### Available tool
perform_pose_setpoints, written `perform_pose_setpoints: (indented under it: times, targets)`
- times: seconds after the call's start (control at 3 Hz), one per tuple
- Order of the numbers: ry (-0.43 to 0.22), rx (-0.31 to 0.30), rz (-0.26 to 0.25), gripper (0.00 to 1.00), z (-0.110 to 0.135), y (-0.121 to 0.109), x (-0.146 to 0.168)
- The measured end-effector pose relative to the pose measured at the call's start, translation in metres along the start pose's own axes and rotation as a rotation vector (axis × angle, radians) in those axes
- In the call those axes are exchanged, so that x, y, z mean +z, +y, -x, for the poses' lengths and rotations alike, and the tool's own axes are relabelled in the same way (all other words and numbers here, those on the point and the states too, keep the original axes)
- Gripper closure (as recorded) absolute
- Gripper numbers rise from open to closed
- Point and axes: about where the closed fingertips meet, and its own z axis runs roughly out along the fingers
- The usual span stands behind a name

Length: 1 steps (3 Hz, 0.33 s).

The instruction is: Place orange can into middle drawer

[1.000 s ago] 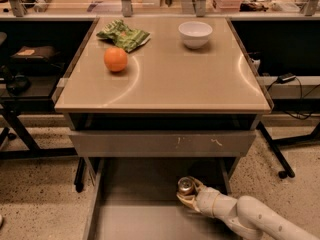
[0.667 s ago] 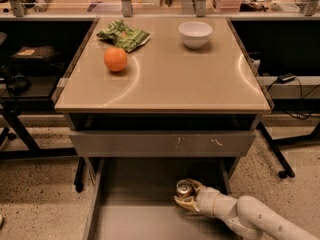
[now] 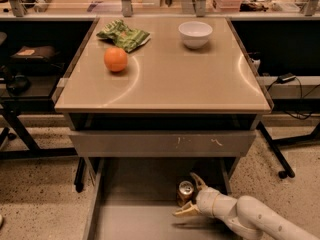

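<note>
The orange can (image 3: 185, 190), golden with a silver top, stands upright on the floor of the open middle drawer (image 3: 135, 219), near its back right. My gripper (image 3: 183, 194) reaches in from the lower right on a white arm. Its fingers are spread, one behind the can and one in front of it. The can stands between them, and the fingers do not look pressed against it.
A closed grey drawer front (image 3: 160, 143) with pale scratches hangs just above the can. On the tan tabletop (image 3: 165, 79) are a round orange fruit (image 3: 116, 59), a green snack bag (image 3: 123, 34) and a white bowl (image 3: 195, 34). Dark shelving stands on both sides.
The can and gripper are in nearly the same place inside the drawer. The fingers, closed around the can before, now stand spread apart from it.
</note>
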Motion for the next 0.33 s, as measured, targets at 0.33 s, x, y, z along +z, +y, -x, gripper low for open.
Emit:
perform_pose_setpoints:
  times: [0.33]
  targets:
    - [0.0, 0.0, 0.0, 0.0, 0.0, 0.0, 0.0]
